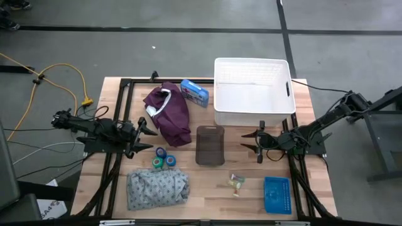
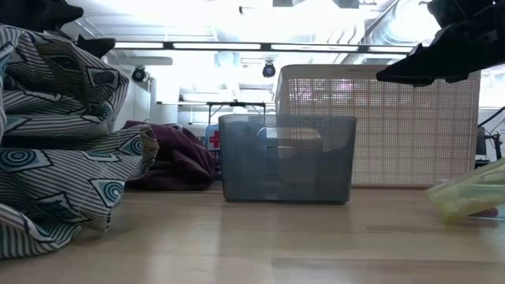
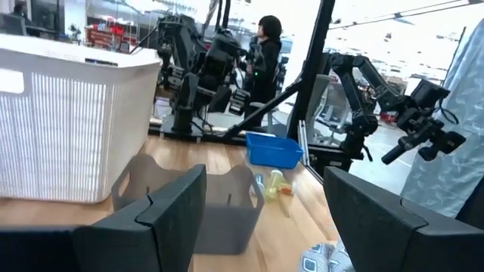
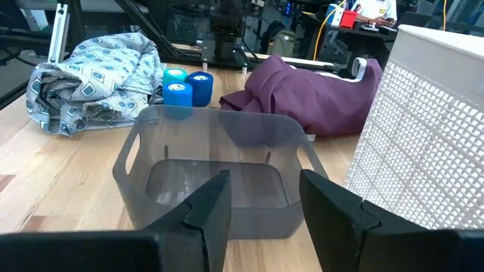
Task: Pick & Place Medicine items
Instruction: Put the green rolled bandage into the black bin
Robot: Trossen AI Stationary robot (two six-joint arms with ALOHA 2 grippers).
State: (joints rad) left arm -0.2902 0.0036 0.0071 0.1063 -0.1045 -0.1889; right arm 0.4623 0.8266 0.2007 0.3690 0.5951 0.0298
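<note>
Near edge: grey cloth (image 1: 157,187), blue tray (image 1: 277,194), small pale pieces (image 1: 236,182) lying between them. Just beyond the cloth: blue and green rolls (image 1: 162,159), standing together on the wood. Centre: grey bin (image 1: 210,145), nothing inside. Left gripper (image 1: 146,134), fingers spread, nothing held, above the table near the rolls. Right gripper (image 1: 251,141), fingers parted, nothing held, beside the bin. Far side: maroon garment (image 1: 168,113), blue box (image 1: 195,92), white basket (image 1: 254,93).
</note>
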